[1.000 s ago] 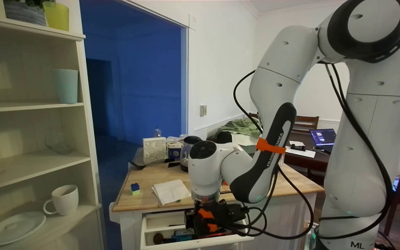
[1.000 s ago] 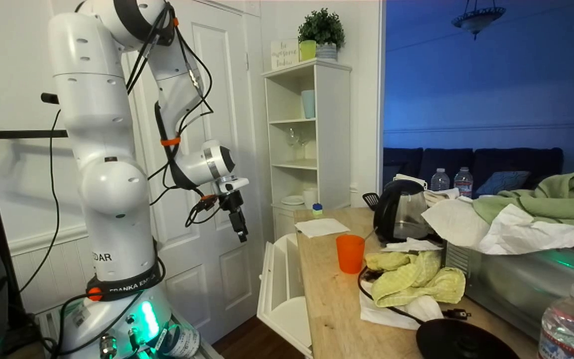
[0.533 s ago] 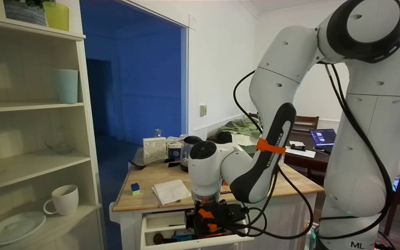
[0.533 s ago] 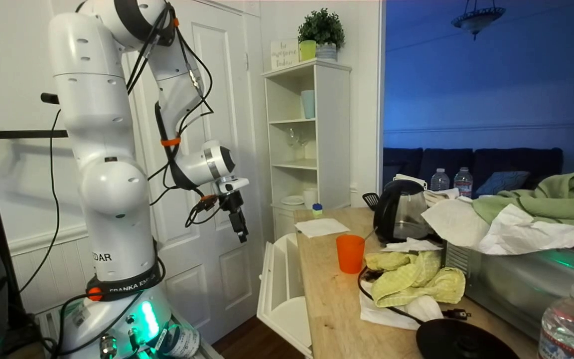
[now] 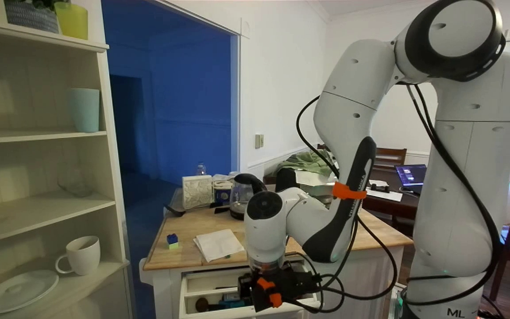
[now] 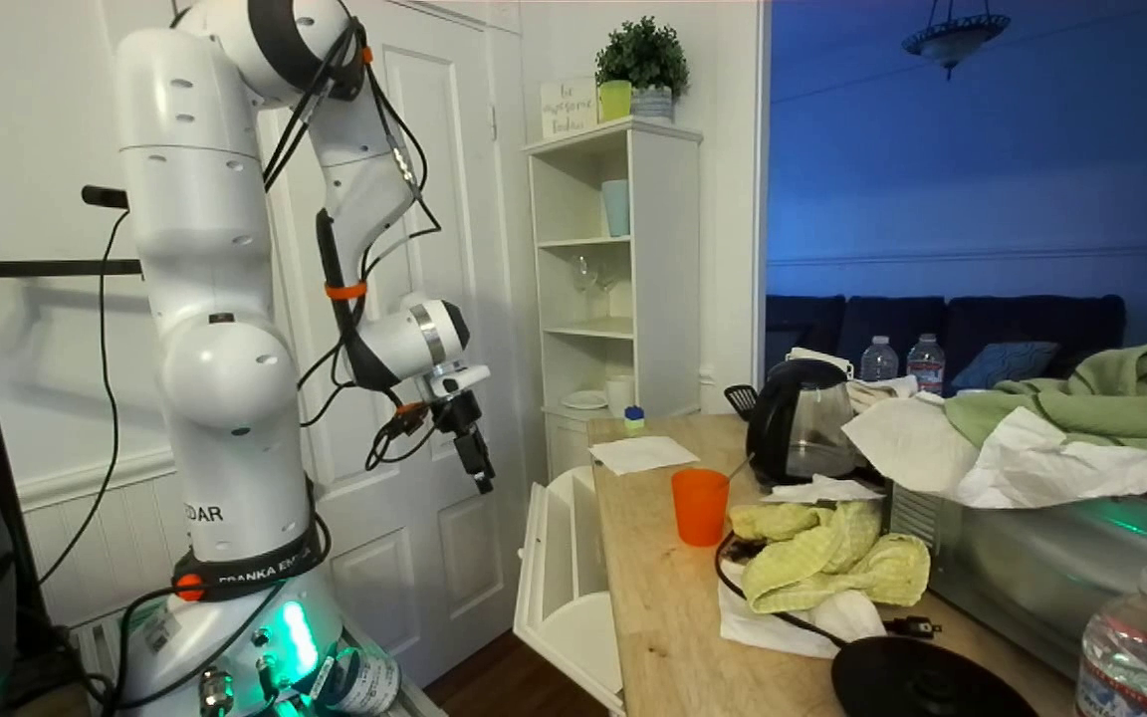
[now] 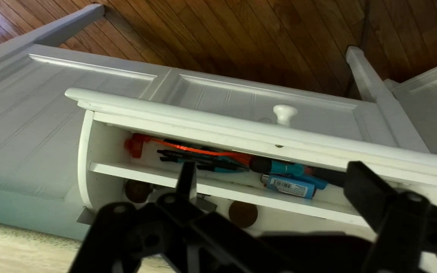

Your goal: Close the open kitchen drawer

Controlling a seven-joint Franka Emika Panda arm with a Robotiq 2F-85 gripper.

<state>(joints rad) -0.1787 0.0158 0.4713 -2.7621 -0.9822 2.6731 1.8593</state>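
Note:
The white kitchen drawer (image 5: 246, 313) stands pulled out from under the wood-topped island in both exterior views (image 6: 534, 558). In the wrist view its long front (image 7: 211, 123) crosses the picture, with a round white knob (image 7: 285, 113) on its outer side. Inside lie pens, a blue lighter (image 7: 290, 186), an orange cord and dark utensils, with a divider lengthwise. My gripper (image 7: 271, 176) is open, its black fingers wide apart with nothing between them. It hangs near the drawer's front in both exterior views (image 5: 261, 305) (image 6: 482, 483); I see no contact. The gripper partly hides the drawer's right part.
The island's wood top (image 6: 633, 597) bears an orange cup (image 6: 700, 508), a black kettle (image 6: 801, 428), a yellow-green cloth (image 6: 832, 568), white paper (image 5: 218, 244) and a small block (image 5: 172, 241). A white shelf unit (image 6: 665, 279) stands beyond the island. Black cables hang from my wrist.
Over the last half second my gripper has moved a little lower and slightly away from the island. The arm has shifted with it. The drawer has not moved.

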